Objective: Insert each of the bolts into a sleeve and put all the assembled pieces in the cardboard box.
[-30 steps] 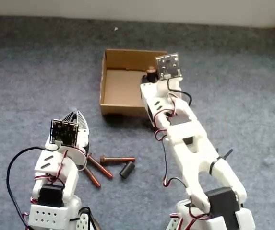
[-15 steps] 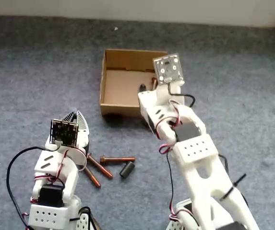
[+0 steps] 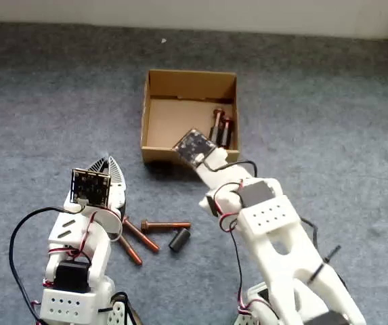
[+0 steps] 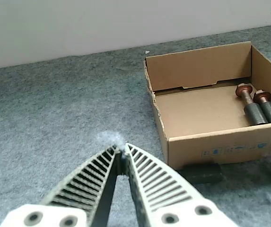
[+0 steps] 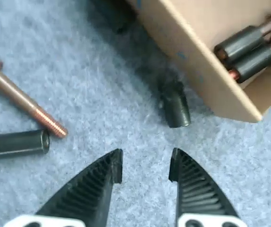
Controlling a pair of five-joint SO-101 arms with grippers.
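Since the cardboard box (image 3: 143, 122) already holds two assembled pieces (image 3: 221, 127) along one side wall, the work left lies outside it. The right gripper (image 5: 144, 165) hangs spread and empty just outside the box's front wall; the left gripper (image 4: 122, 153), pressed together on nothing, sits farther off. Three loose bolts (image 3: 166, 225) lie well in front of the box (metal, I judge: stiff, light, apt to roll), best pinched across the shank. One sleeve (image 5: 175, 106) lies just beside the box, a second sleeve (image 3: 179, 240) by the bolts.
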